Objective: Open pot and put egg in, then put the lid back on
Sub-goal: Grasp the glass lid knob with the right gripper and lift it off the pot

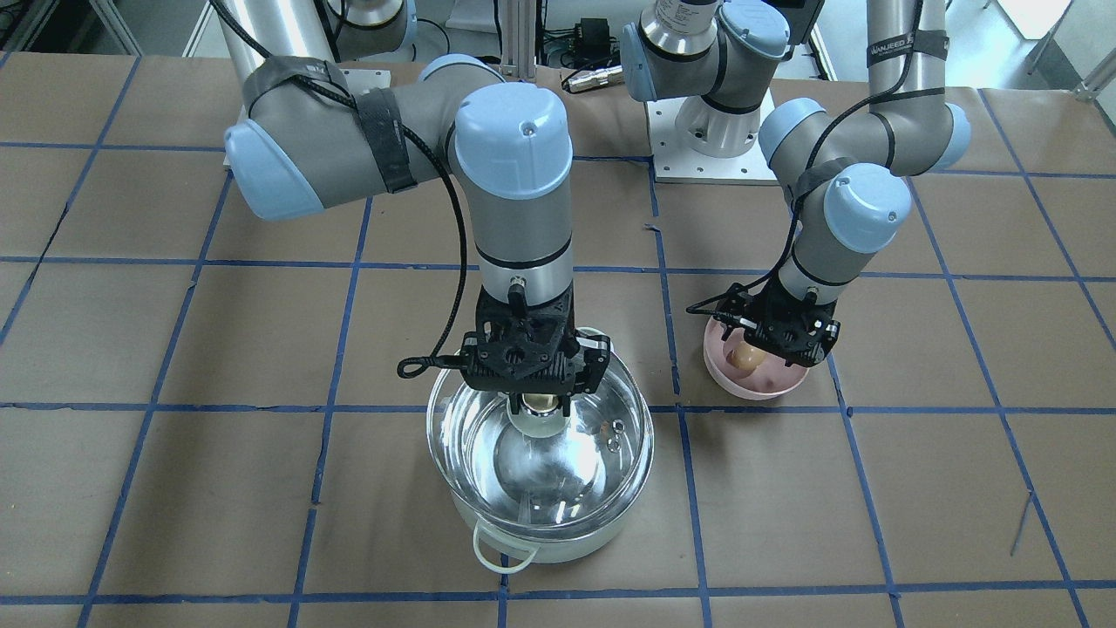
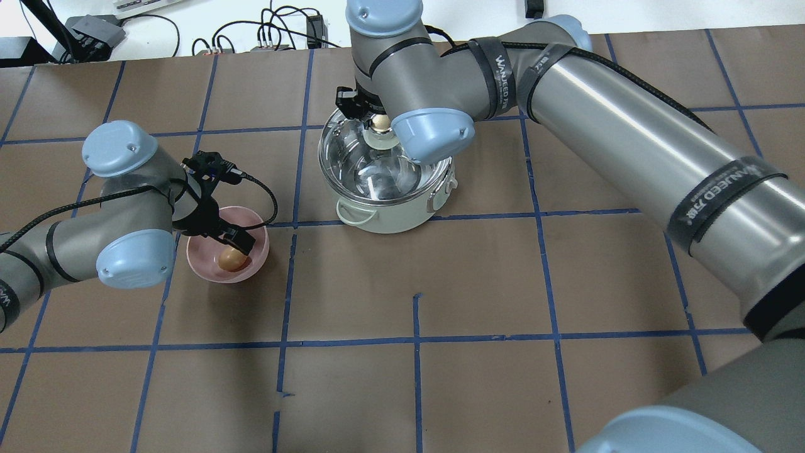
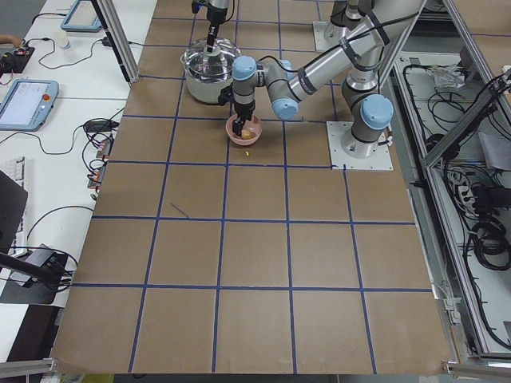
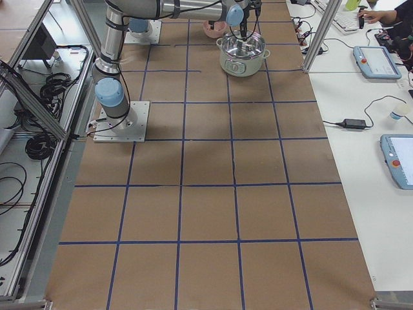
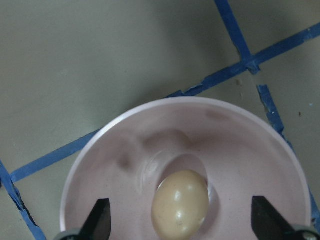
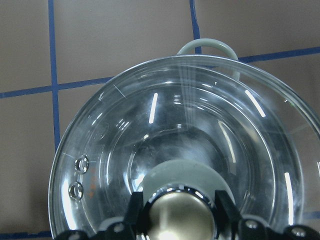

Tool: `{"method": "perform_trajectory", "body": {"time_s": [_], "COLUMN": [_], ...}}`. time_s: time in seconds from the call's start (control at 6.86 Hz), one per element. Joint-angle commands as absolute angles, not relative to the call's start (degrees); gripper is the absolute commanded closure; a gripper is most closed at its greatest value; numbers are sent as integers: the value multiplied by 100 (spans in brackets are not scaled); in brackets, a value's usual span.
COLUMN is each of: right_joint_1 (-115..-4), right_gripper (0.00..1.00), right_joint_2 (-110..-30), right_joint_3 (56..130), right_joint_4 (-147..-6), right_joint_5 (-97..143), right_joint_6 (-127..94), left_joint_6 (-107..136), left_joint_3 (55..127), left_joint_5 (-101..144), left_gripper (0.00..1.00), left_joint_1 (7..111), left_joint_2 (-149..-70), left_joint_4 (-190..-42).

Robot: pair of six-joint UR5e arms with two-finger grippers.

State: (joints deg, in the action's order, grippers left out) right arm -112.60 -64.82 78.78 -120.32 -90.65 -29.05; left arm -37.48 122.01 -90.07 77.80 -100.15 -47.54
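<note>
Your right gripper [image 6: 180, 212] pinches the brassy knob [image 6: 176, 222] of the round glass lid [image 6: 190, 135] over the cream pot [image 2: 390, 221]. Your left gripper [image 5: 182, 220], spread, flanks the smooth tan egg [image 5: 180, 200] in a pink bowl [image 5: 115, 145].

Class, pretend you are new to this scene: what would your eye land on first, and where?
The right pincer grips the brassy knob of the glass lid over the cream pot. Beside it on the robot's left, the left pincer hangs open above a tan egg lying in a pink bowl.
</note>
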Motion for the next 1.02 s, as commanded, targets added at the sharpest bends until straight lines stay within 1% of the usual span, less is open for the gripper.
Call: {"method": "perform_trajectory", "body": {"time_s": [0.0,0.29,0.58,0.88], "right_joint_1": [-10892,-9920,-9039,-8877], "right_gripper": [92,92,92,92], "right_joint_2": [-7072,-7809,-8365,-8586], "right_joint_3": [7901,7910,7928,8217], "right_joint_4": [-11385,-10123,-9049,-8877], "right_joint_5": [-9001,-8660,-8657,-8648], "right_joint_6": [-2682,-1781,-769,-572], "left_joint_6": [-3718,-3700,-3726,-3753], "left_joint_3": [12234,12234,12208,12199], "left_joint_5": [-9325,-9238,-8915,-8938], "left_gripper": [0,0,4,4], "left_joint_1": [7787,7813,7813,7805], "left_joint_2": [-10037,-10072,-10125,-10169], "left_joint_4": [-4764,-4755,-4755,-4746]}}
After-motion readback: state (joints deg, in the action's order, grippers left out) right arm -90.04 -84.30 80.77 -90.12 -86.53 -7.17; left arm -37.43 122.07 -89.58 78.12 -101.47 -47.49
